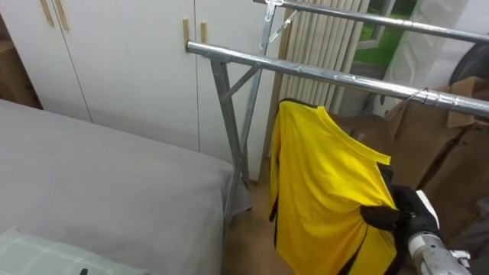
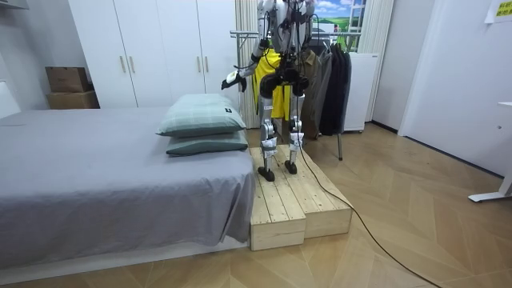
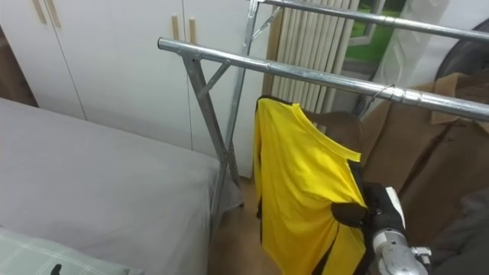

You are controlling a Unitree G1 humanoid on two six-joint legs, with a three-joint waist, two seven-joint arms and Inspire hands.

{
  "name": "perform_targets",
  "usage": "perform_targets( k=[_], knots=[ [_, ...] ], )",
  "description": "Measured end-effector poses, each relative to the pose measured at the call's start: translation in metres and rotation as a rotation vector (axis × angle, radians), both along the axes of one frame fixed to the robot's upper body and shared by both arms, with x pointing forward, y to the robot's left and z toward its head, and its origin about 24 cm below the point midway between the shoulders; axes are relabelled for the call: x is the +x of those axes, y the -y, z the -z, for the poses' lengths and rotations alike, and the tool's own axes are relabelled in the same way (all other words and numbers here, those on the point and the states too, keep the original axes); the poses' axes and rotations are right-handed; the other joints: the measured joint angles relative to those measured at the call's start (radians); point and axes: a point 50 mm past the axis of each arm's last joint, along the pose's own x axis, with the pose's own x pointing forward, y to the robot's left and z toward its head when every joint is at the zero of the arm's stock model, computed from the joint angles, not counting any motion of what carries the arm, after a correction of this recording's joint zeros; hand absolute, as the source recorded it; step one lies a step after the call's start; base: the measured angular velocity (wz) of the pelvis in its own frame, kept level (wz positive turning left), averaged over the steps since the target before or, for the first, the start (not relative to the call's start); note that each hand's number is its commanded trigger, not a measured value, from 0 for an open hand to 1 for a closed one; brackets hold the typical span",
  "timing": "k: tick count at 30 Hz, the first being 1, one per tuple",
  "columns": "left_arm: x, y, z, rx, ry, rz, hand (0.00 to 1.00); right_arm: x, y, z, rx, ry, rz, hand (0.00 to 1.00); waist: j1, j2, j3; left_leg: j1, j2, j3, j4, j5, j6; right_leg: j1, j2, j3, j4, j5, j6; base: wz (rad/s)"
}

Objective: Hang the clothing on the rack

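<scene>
Two pillows point(image 2: 204, 116) lie stacked on the grey bed point(image 1: 99, 176), which takes up the ground well left of the rail point(image 1: 306, 72) and reaches almost to its slanted legs. Behind the bed, and still left of the rail, stands a white wardrobe point(image 1: 130, 69) with pale wooden handles.

In the room view the robot's left hand point(image 2: 231, 80) is held out to the left of the rail, over the bed's near corner and clear of the clothes. Whether it holds anything cannot be told from there.

The robot stands upright on a low wooden platform point(image 2: 296, 200) directly before the rail, facing it, with the bed at its left side. The rail itself is a bare steel bar running across the eye views, and a second bar runs higher and further back.

Just under the rail, near its middle, hangs the yellow shirt point(image 1: 325, 191), its top edge close beneath the bar and its body pulled askew toward the right hand. What carries it at the top cannot be made out.

At the shirt's lower right edge, below the rail, the right hand point(image 1: 405, 210) has its dark fingers curled in and pinching the yellow cloth.

Right of that, a brown coat point(image 1: 435, 145) hangs from the rail by a wire hook.
</scene>
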Motion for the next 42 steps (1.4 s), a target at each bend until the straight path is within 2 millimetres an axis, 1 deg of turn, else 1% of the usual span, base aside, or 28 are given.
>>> perform_targets(
  k=[3, 7, 10, 11, 12, 14, 17, 20, 23, 25, 27, 29, 30, 31, 34, 38, 39, 42],
  knots=[
    [-0.001, 0.0, 0.0, 0.001, -0.003, -0.001, 0.0, 0.0, -0.001, 0.0, 0.001, 0.001, -0.002, 0.0, 0.0, 0.0, 0.0, 0.0, 0.0, 0.001, 0.0, 0.0, 0.0, 0.0, 0.0, 0.001, -0.001, 0.0, 0.0, 0.0],
    [-0.005, 0.0, 0.002, 0.002, -0.013, -0.002, 0.0, -0.001, -0.004, 0.002, 0.012, 0.001, -0.01, 0.0, -0.003, -0.003, -0.0023, 0.002, 0.0, 0.004, 0.0, 0.0, 0.0, 0.002, 0.001, 0.002, -0.002, 0.0, 0.0, 0.0],
    [-0.009, -0.001, 0.004, 0.001, -0.026, -0.006, 0.0, -0.007, -0.004, 0.009, 0.015, -0.021, -0.012, 0.0, -0.004, -0.002, -0.0006, 0.011, 0.0, 0.005, -0.002, 0.0, 0.0, 0.011, 0.001, 0.001, -0.002, -0.001, 0.001, 0.0],
    [-0.012, -0.001, 0.005, 0.001, -0.035, -0.008, 0.0, -0.007, -0.004, 0.009, 0.016, -0.023, -0.014, 0.0, -0.005, -0.005, -0.0002, 0.016, -0.001, 0.005, -0.002, 0.0, 0.0, 0.018, 0.0, 0.002, -0.004, -0.002, 0.003, 0.04],
    [-0.014, -0.001, 0.005, 0.001, -0.038, -0.009, 0.0, -0.009, -0.003, 0.011, 0.016, -0.03, -0.013, 0.0, -0.005, -0.008, -0.0019, 0.016, -0.001, 0.005, -0.002, 0.0, 0.0, 0.02, 0.0, 0.002, -0.006, -0.002, 0.003, 0.07],
    [-0.017, -0.001, 0.007, 0.001, -0.048, -0.009, 0.0, -0.012, -0.003, 0.014, 0.017, -0.041, -0.012, 0.0, -0.005, -0.014, 0.0004, 0.017, -0.001, 0.004, -0.001, 0.0, 0.0, 0.023, 0.0, 0.0, -0.012, -0.002, 0.003, 0.05],
    [-0.021, -0.002, 0.009, 0.001, -0.067, -0.015, 0.0, -0.015, -0.001, 0.016, 0.001, -0.048, -0.002, 0.0, -0.005, -0.014, 0.001, 0.02, -0.001, 0.005, -0.001, 0.0, 0.0, 0.027, -0.001, -0.001, -0.013, -0.002, 0.003, 0.01],
    [-0.021, -0.003, 0.009, 0.004, -0.067, -0.018, 0.0, -0.016, -0.001, 0.017, -0.004, -0.045, 0.006, 0.0, -0.004, -0.013, 0.0015, 0.02, -0.001, 0.004, -0.001, -0.001, 0.0, 0.028, -0.001, 0.0, -0.014, -0.003, 0.004, 0.04],
    [-0.02, -0.003, 0.008, 0.006, -0.062, -0.016, 0.0, -0.016, -0.002, 0.017, 0.001, -0.032, 0.011, 0.0, -0.004, -0.01, 0.0018, 0.015, -0.001, 0.001, -0.001, -0.002, 0.0, 0.023, 0.0, 0.0, -0.014, -0.003, 0.004, 0.01],
    [-0.021, -0.003, 0.008, 0.017, -0.052, -0.027, 0.0, -0.016, -0.003, 0.017, 0.007, -0.019, 0.015, 0.0, -0.005, -0.005, 0.0028, 0.012, -0.002, 0.001, 0.0, -0.003, 0.0, 0.023, -0.001, -0.003, -0.014, -0.003, 0.004, 0.0],
    [-0.02, -0.003, 0.007, 0.024, -0.04, -0.036, 0.0, -0.017, -0.006, 0.017, 0.018, -0.007, 0.017, 0.0, -0.008, 0.001, 0.0004, 0.01, -0.003, 0.001, 0.0, -0.003, 0.001, 0.023, -0.001, -0.004, -0.013, -0.003, 0.005, 0.02],
    [-0.019, -0.003, 0.006, 0.024, -0.035, -0.037, 0.0, -0.017, -0.01, 0.018, 0.033, 0.007, 0.016, 0.0, -0.018, 0.01, -0.0052, 0.008, -0.004, -0.001, 0.0, -0.003, 0.001, 0.024, -0.003, -0.015, -0.014, -0.003, 0.005, 0.07],
    [-0.019, -0.003, 0.006, 0.025, -0.035, -0.038, 0.0, -0.017, -0.014, 0.019, 0.045, 0.015, 0.01, 0.0, -0.029, 0.017, -0.009, 0.009, -0.004, -0.001, 0.0, -0.003, 0.001, 0.027, -0.004, -0.018, -0.015, -0.004, 0.005, 0.08],
    [-0.019, -0.003, 0.006, 0.026, -0.033, -0.037, 0.0, -0.018, -0.017, 0.021, 0.062, 0.018, 0.007, 0.0, -0.036, 0.023, -0.0099, 0.015, -0.005, 0.0, 0.0, -0.003, 0.001, 0.034, -0.004, -0.019, -0.017, -0.004, 0.006, 0.07],
    [-0.02, -0.003, 0.006, 0.032, -0.037, -0.031, 0.0, -0.023, -0.019, 0.023, 0.071, 0.025, -0.009, 0.0, -0.053, 0.031, -0.0155, 0.02, -0.006, 0.003, 0.0, -0.003, 0.001, 0.043, -0.006, -0.019, -0.017, -0.007, 0.011, 0.08],
    [-0.022, -0.004, 0.006, 0.04, -0.043, -0.025, 0.0, -0.033, -0.016, 0.028, 0.07, 0.018, -0.008, 0.0, -0.056, 0.032, -0.0157, 0.037, -0.008, 0.013, 0.001, -0.003, 0.001, 0.056, -0.009, -0.016, -0.014, -0.012, 0.017, -0.01],
    [-0.022, -0.004, 0.006, 0.044, -0.043, -0.021, 0.0, -0.034, -0.014, 0.029, 0.069, 0.016, -0.004, 0.0, -0.056, 0.033, -0.0159, 0.041, -0.009, 0.026, 0.001, -0.003, 0.001, 0.058, -0.011, -0.015, -0.015, -0.012, 0.016, -0.07],
    [-0.022, -0.003, 0.006, 0.041, -0.042, -0.021, 0.0, -0.04, -0.011, 0.032, 0.063, 0.007, 0.01, 0.0, -0.076, 0.036, -0.0178, 0.05, -0.012, 0.026, 0.001, -0.009, 0.008, 0.069, -0.014, -0.016, -0.016, -0.017, 0.02, 0.05]
  ],
)
